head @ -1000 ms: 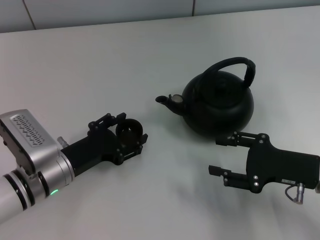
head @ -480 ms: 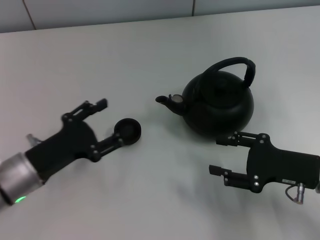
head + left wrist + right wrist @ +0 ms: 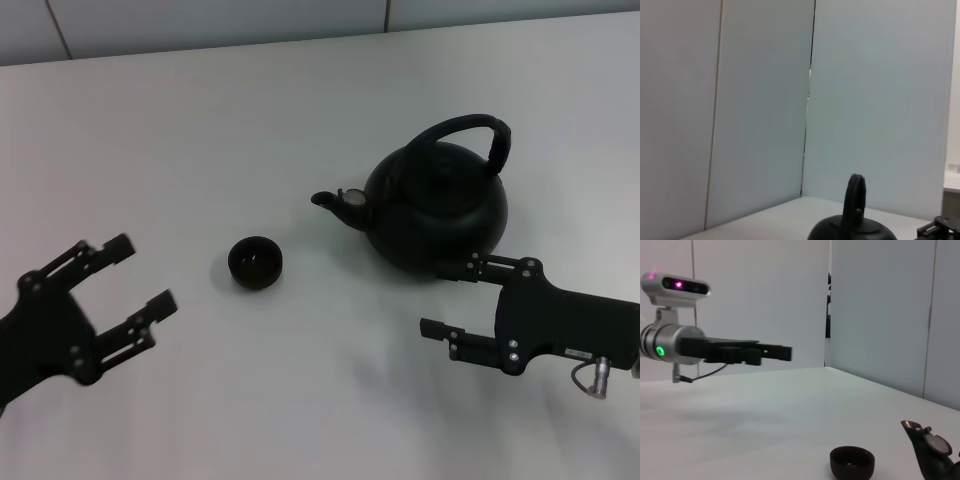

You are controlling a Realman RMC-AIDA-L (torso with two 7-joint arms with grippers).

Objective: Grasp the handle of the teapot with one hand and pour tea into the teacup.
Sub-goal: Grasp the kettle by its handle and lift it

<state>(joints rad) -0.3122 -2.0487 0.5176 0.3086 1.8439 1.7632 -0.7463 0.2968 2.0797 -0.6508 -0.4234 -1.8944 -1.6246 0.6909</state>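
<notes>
The matte-black teapot (image 3: 437, 208) stands on the white table, right of centre, its spout (image 3: 326, 200) pointing left. Its arched handle (image 3: 478, 131) loops over the top and also shows in the left wrist view (image 3: 855, 197). The small dark teacup (image 3: 255, 262) stands alone left of the spout; it also shows in the right wrist view (image 3: 852, 461). My left gripper (image 3: 138, 281) is open and empty, well left of the cup. My right gripper (image 3: 440, 298) is open, low beside the teapot's near side, not touching the handle.
The white table (image 3: 300, 110) ends at a pale wall at the back. The left arm shows far off in the right wrist view (image 3: 715, 351).
My left gripper let go of the teacup and drew back to the left and toward me; the cup stays put. My right gripper crept slightly toward the teapot.
</notes>
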